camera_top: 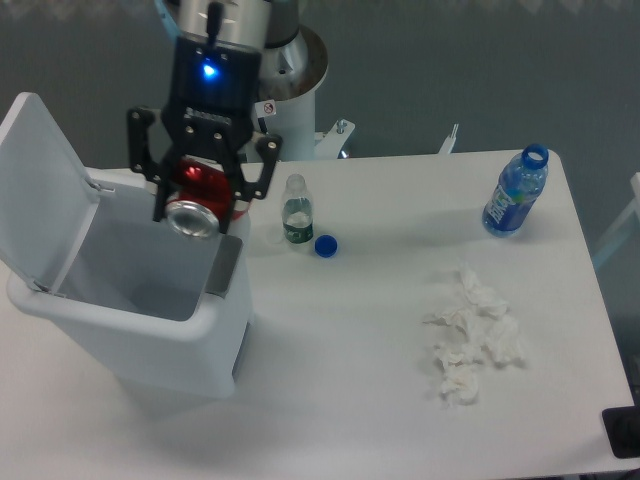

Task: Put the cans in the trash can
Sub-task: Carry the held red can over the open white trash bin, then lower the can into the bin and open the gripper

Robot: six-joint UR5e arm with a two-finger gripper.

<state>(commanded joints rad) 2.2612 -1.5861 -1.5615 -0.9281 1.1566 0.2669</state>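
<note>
Red can point(197, 196) pinched between gripper point(200, 195) jaws at upper left of frame, held over open trash can point(140, 330), lid raised.

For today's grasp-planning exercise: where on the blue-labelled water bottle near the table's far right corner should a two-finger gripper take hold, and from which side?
Grip the blue-labelled water bottle across its labelled body, probably coming from above or from the table's open front side. It stands upright, uncapped, with nothing close around it. The body is round and fairly slim, so fingers can close on opposite sides; the narrow open neck offers less surface.
</note>
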